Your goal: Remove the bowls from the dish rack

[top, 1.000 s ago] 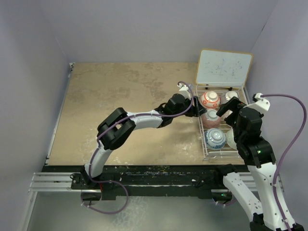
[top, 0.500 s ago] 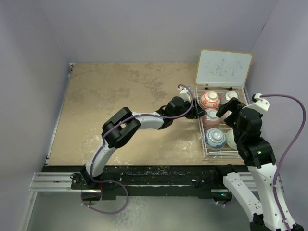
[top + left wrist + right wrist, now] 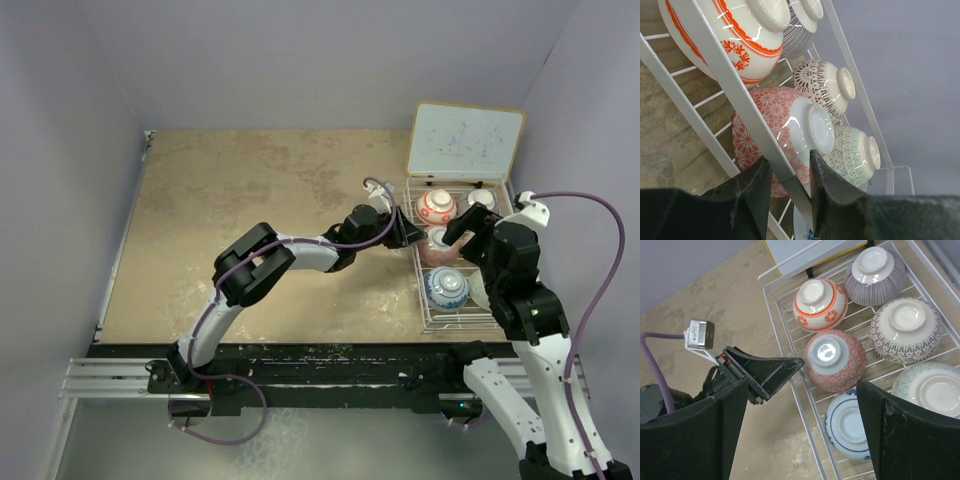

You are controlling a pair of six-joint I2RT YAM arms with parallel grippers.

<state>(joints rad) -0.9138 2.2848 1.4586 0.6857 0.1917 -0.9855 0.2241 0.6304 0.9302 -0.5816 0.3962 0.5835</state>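
The white wire dish rack (image 3: 421,292) stands at the table's right and holds several upturned bowls. The right wrist view shows the orange-and-white bowl (image 3: 812,302), striped grey bowl (image 3: 875,272), grey-patterned bowl (image 3: 905,327), pink bowl (image 3: 832,360), blue-and-white bowl (image 3: 850,422) and a green-patterned bowl (image 3: 930,390). My left gripper (image 3: 410,235) is at the rack's left side, closed on its top rim wire (image 3: 705,40) next to the pink bowl (image 3: 790,135). My right gripper (image 3: 800,440) is wide open and empty, hovering above the rack's middle.
A white board with an orange frame (image 3: 465,140) leans behind the rack. The purple right wall runs close along the rack's right side. Bare tan tabletop (image 3: 250,200) lies left of the rack. The left arm reaches across the table's middle.
My left gripper has moved a little down and closed on the rack's left rim. My right gripper has shifted slightly left over the rack. The bowls have not moved.
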